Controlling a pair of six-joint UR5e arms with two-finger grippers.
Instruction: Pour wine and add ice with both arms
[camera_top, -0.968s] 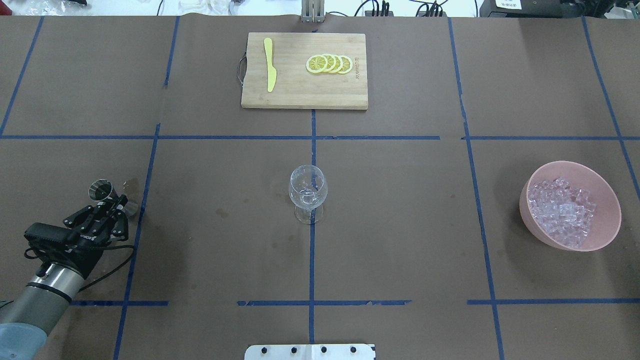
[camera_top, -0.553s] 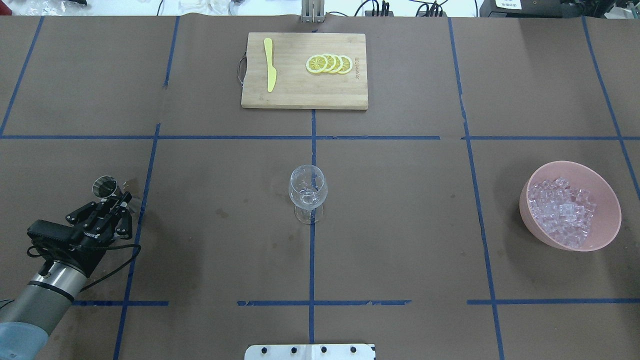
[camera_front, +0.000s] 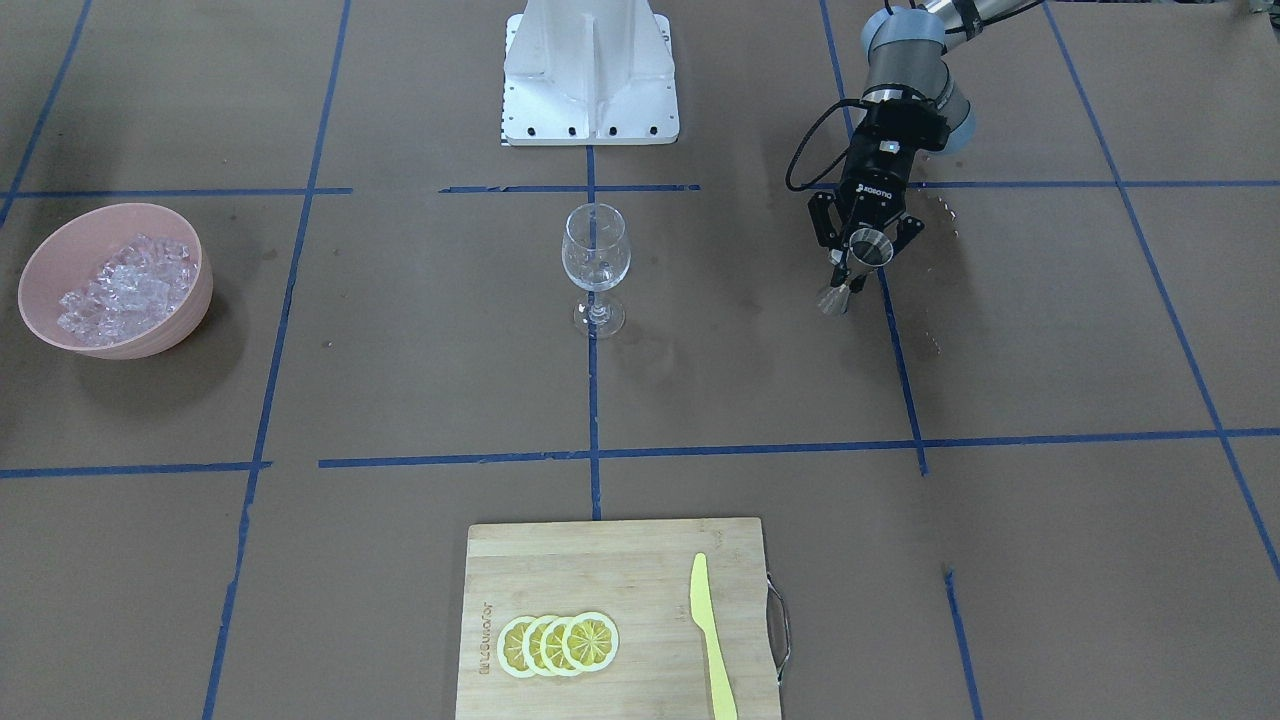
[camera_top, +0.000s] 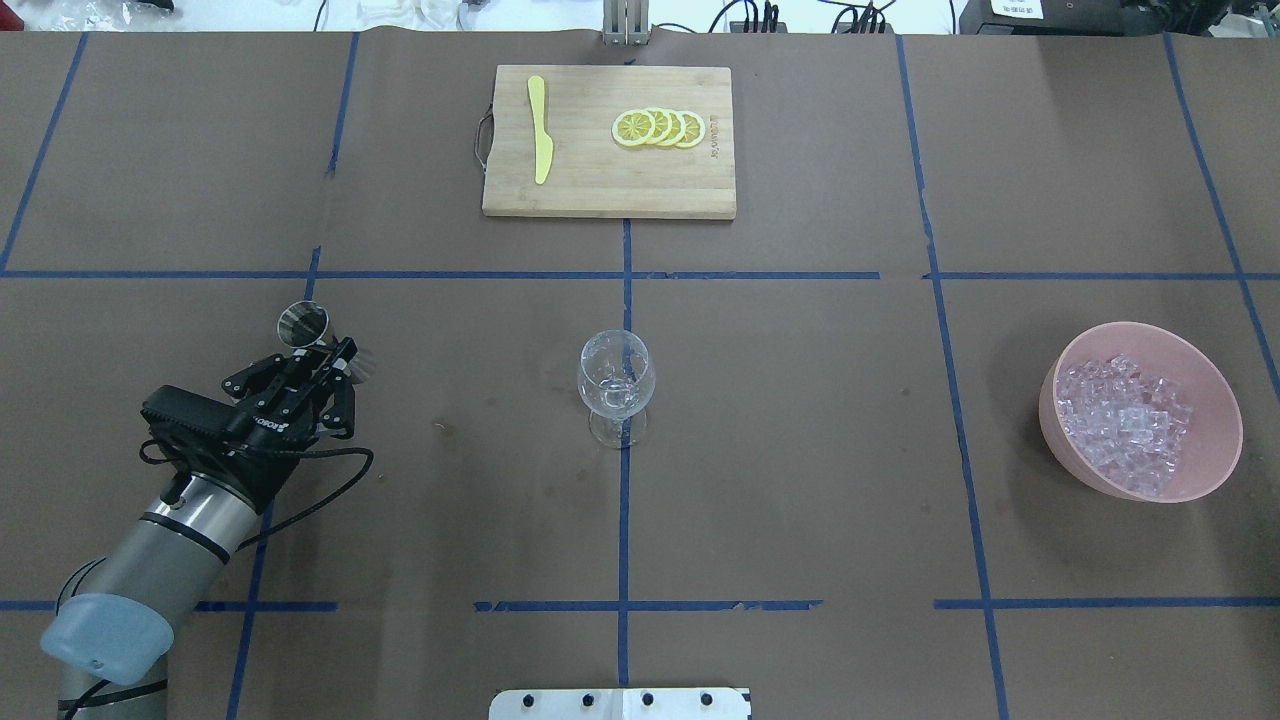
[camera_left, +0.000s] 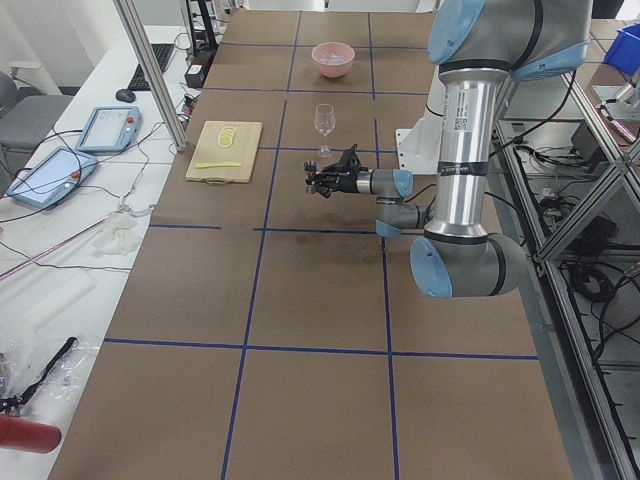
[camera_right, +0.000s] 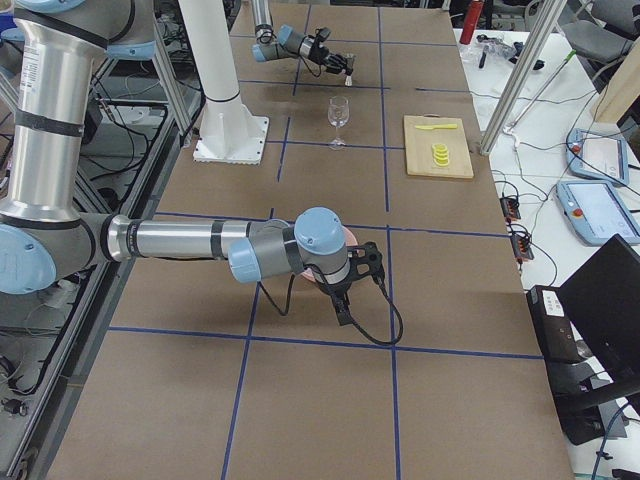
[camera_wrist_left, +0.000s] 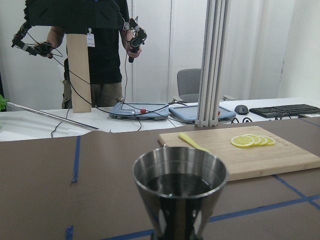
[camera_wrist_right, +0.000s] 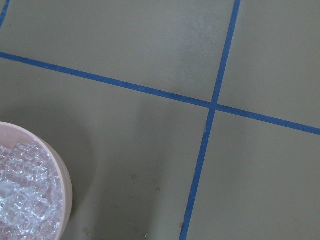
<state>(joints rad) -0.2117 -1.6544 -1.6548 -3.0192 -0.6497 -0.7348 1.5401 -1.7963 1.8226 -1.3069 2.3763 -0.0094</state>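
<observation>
My left gripper (camera_top: 335, 362) is shut on the waist of a steel jigger (camera_top: 305, 325) and holds it above the table, left of the empty stemmed glass (camera_top: 615, 380). In the left wrist view the jigger (camera_wrist_left: 179, 200) stands upright with dark wine (camera_wrist_left: 177, 184) in its cup. In the front view this gripper (camera_front: 865, 250) is to the right of the glass (camera_front: 596, 250). The ice (camera_top: 1125, 415) fills a pink bowl (camera_top: 1140, 330) at the right. My right gripper (camera_right: 342, 305) shows only in the right side view, over the bowl; it is open. The right wrist view shows the ice (camera_wrist_right: 20, 200).
A wooden cutting board (camera_top: 610, 190) at the far middle carries lemon slices (camera_top: 660, 128) and a yellow knife (camera_top: 540, 130). The white pedestal (camera_front: 590, 70) stands at the robot's side of the table. Blue tape lines cross the brown table cover.
My left gripper has moved forward and to the right with the jigger, closer to the glass. The glass, bowl and board have not moved.
</observation>
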